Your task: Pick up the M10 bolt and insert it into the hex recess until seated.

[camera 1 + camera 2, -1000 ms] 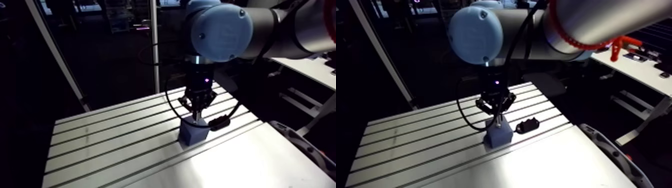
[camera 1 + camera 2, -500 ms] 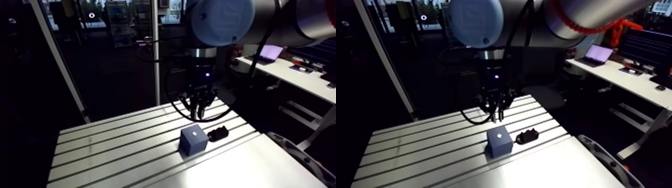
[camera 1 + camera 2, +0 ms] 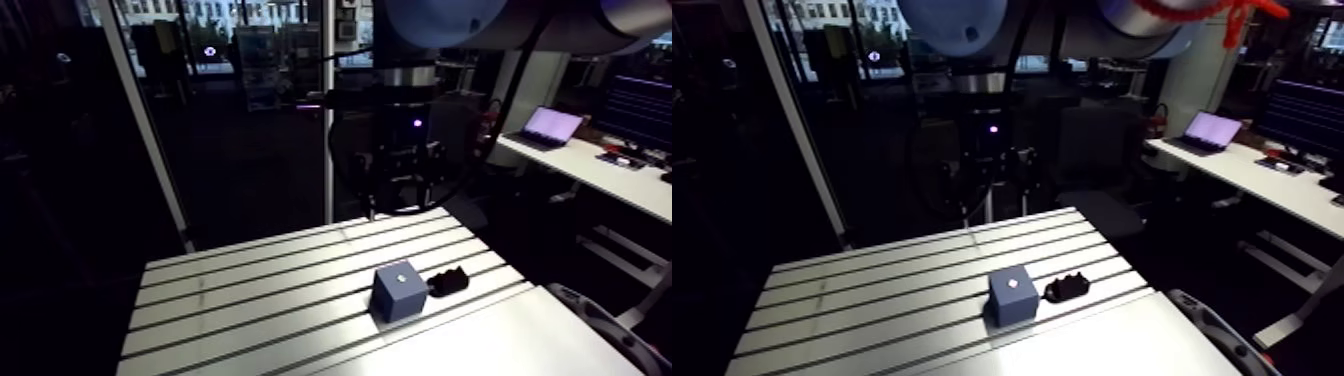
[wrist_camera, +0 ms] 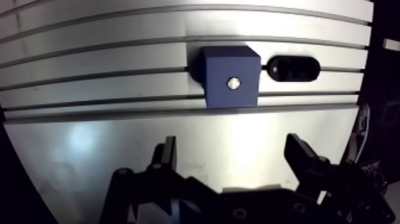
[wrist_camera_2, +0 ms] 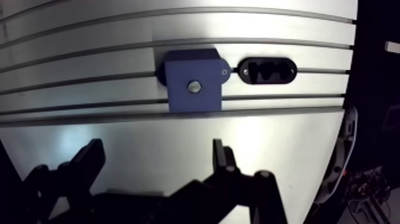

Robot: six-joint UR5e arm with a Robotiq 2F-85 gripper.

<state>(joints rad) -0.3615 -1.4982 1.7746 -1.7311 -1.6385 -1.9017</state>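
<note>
In the wrist view I look down on the blue block [image 4: 231, 77] from above, and the bolt [image 4: 233, 83] shows as a small shiny dot in the middle of its top face. Only this view lets me see the end effector [image 4: 232, 146] well. Its two fingers [image 4: 168, 152] are spread wide, with nothing between them, and the block is ahead of them. A small black piece [image 4: 295, 68] lies just beside the block, across one of the grooves of the table [image 4: 89, 149]. The arm view shows me something else: how high the end effector hangs above the table, dark and small, so I cannot read its fingers there. It also shows the block standing flat on the grooved part of the table, near where the smooth part begins. In the earliest pictures the end effector was right down on top of the block. Just before now it had lifted a little, and now it is well above it. The bolt has stayed in the block, and the block and the black piece lie where they were.
</note>
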